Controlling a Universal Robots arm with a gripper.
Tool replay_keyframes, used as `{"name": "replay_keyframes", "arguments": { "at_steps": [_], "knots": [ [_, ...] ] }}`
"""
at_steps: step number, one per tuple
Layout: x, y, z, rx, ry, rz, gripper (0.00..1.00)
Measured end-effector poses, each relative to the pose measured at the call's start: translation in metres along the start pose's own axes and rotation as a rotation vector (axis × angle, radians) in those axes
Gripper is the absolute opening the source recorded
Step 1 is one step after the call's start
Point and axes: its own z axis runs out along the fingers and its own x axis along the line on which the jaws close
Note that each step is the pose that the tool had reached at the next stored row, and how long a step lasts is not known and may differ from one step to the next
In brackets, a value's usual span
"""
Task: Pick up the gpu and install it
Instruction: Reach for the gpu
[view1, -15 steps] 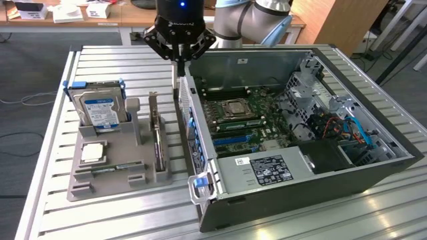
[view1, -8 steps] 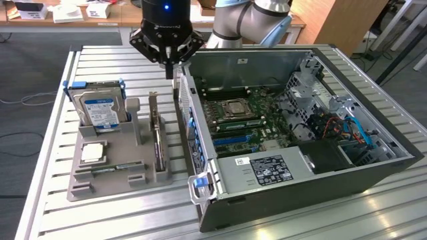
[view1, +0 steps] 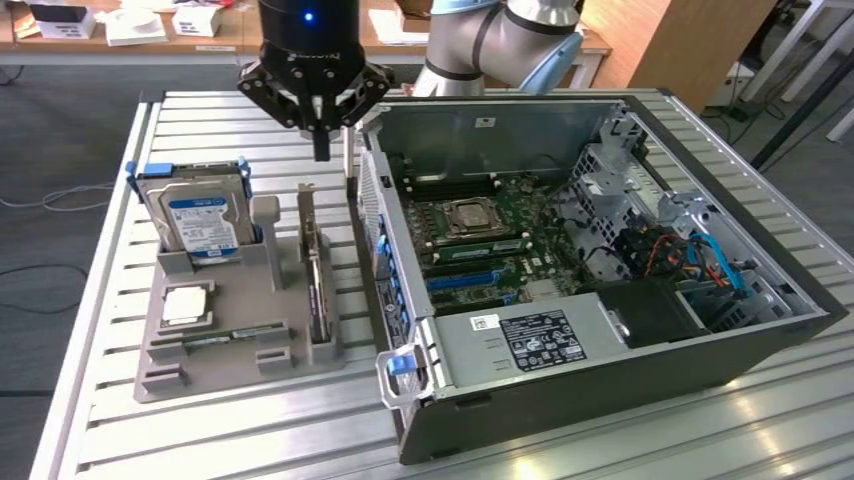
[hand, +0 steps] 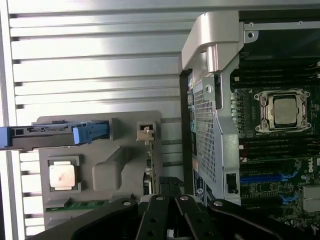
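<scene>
the gpu (view1: 315, 280) stands on edge in the grey holder (view1: 200, 370), at nine o'clock of the open computer case (view1: 561, 400). over its twelve o'clock end hovers the pincer (view1: 320, 150), pressed together, empty: the approach. grasping likely needs it parted astride the gpu.

Single grey arm (view1: 501, 45) elbowed behind the jaws, its black wrist housing (view1: 310, 30) standing directly above them, with the gripper (view1: 322, 148) pointing straight down and both jaws closed together, holding nothing between them.
</scene>
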Motion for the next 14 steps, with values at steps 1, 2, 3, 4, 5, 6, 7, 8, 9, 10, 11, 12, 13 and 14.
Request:
{"name": "replay_keyframes", "arguments": {
  "at_steps": [1,2,3,4,5,6,7,8,9,10,11,12,13,14],
  "knots": [
    [0.0008,-0.0001,0.0,0.0002,0.0001,0.0,0.11],
    [0.0027,-0.0002,0.0001,0.0002,0.0001,0.0,0.11],
    [0.0054,-0.0004,0.0001,0.0001,0.0,0.0,0.11],
    [0.0079,-0.0006,0.0002,0.0,0.0,0.0,0.11],
    [0.0091,-0.0007,0.0002,0.0001,0.0,0.0,0.11],
    [0.0096,-0.0007,0.0002,0.0001,0.0,0.0,0.11],
    [0.0096,-0.0007,0.0002,0.0,0.0,0.0,0.11],
    [0.0095,-0.0007,0.0002,0.0001,0.0,0.0,0.11],
    [0.0095,-0.0007,0.0002,0.0001,0.0,0.0,0.11],
    [0.0096,-0.0011,0.0001,0.0001,0.0001,0.0,0.11],
    [0.0095,-0.0021,0.0001,0.0001,0.0002,0.0,0.11],
    [0.0094,-0.0034,0.0001,0.0001,0.0001,0.0,0.11],
    [0.0093,-0.0049,0.0,0.0001,0.0001,0.0,0.11],
    [0.0092,-0.0066,-0.0001,0.0001,0.0002,0.0,0.11]
  ]
}}
